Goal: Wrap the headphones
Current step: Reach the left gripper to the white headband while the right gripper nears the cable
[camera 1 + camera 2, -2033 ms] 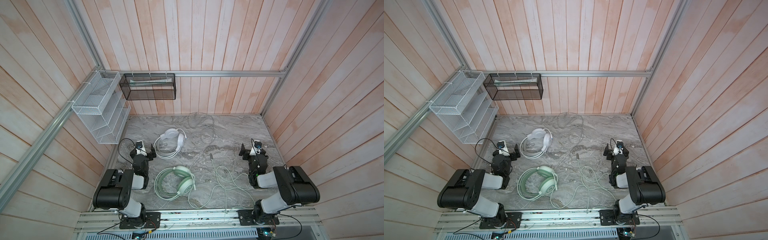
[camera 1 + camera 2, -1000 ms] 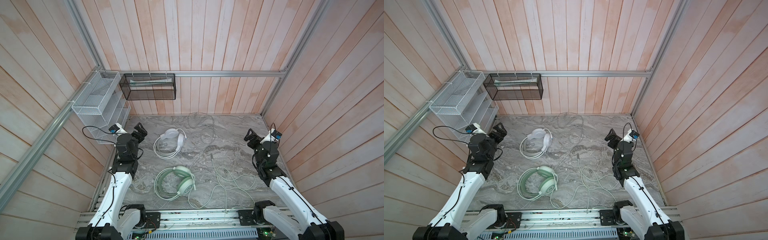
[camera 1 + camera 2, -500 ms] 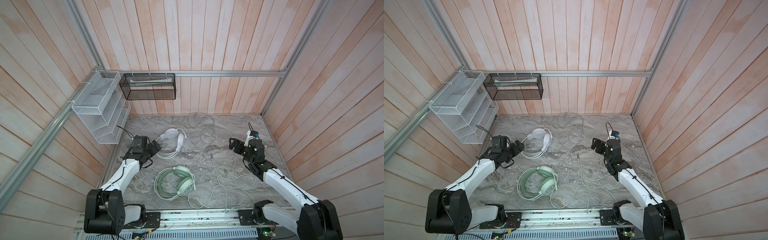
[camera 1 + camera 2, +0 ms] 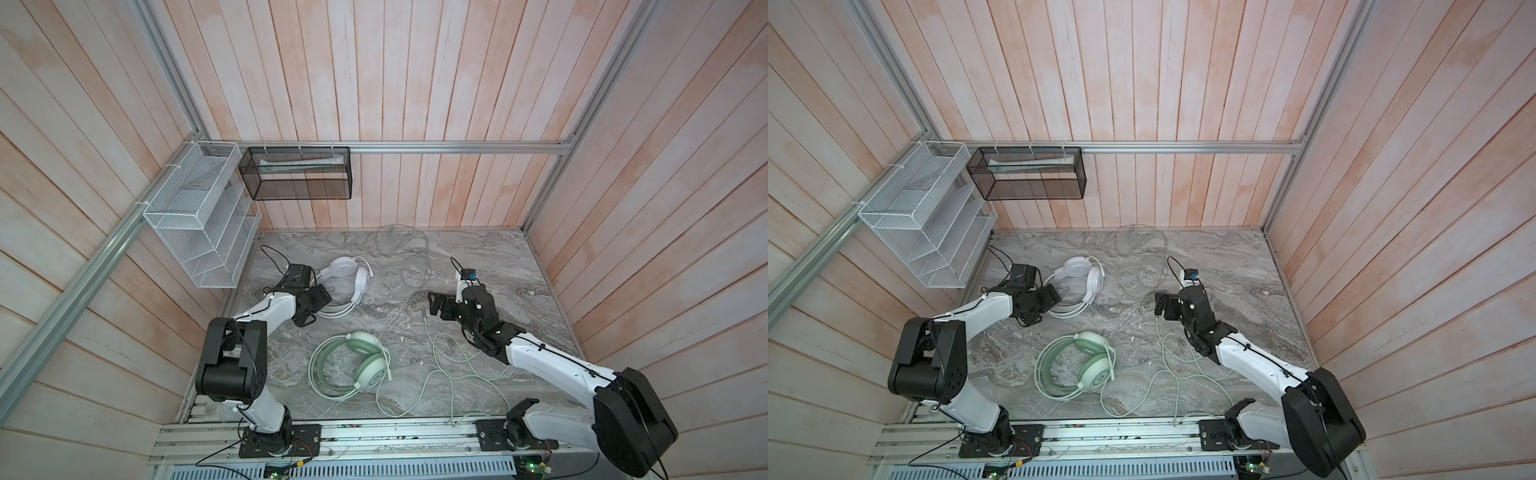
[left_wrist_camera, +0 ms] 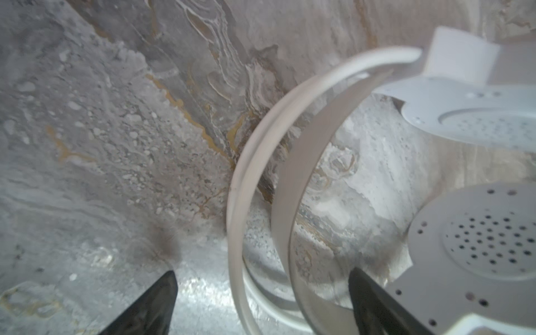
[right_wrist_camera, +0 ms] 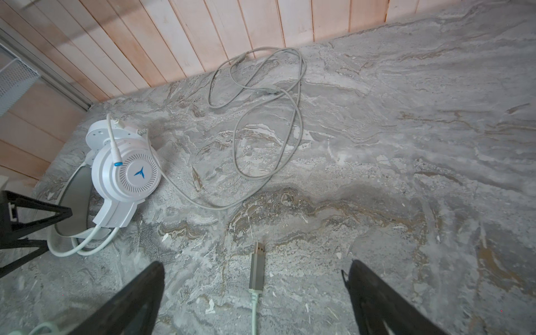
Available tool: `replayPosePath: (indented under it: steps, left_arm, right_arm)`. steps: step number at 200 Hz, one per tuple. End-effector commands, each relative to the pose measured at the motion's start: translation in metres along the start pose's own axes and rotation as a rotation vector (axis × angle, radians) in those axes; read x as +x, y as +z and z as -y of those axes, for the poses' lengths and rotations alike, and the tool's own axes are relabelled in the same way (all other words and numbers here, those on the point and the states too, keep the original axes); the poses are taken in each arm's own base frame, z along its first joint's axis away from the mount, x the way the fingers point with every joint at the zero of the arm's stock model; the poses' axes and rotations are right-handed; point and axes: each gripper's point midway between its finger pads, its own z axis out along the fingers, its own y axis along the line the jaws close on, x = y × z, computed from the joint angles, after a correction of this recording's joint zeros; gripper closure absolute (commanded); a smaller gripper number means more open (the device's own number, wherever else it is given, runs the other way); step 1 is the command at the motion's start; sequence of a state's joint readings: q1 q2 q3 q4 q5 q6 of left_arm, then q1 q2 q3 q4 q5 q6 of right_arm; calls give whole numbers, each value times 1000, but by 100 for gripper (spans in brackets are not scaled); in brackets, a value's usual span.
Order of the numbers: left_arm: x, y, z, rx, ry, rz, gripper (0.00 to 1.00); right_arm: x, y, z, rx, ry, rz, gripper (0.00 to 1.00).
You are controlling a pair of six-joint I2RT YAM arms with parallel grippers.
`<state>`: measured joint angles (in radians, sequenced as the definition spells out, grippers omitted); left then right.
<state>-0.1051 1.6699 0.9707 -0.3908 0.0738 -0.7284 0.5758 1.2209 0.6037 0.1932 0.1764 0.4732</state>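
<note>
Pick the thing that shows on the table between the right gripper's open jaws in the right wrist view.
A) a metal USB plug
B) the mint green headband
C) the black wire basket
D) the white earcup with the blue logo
A: the USB plug lies on the marble table between the spread jaws of the right gripper, while the white headset sits well off to the side.
</note>
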Motion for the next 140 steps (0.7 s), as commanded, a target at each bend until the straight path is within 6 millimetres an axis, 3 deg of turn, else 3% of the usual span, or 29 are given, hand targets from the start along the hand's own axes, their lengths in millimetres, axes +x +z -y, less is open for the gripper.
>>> replayPosePath:
  steps: [1, 45, 114, 140]
  left_arm:
    - [-10, 2, 3, -37, -2, 15, 11]
    - [-10, 23, -7, -118, -8, -26, 22]
    - [-9, 35, -21, -218, 14, -55, 42]
    - [-2, 39, -25, -238, 14, -81, 44]
  right_arm:
    - [-16, -4, -10, 4, -48, 63, 1]
    - [-14, -6, -17, 35, -98, 77, 1]
    - [-13, -10, -29, 27, -135, 92, 0]
    - [-12, -10, -32, 28, -145, 91, 0]
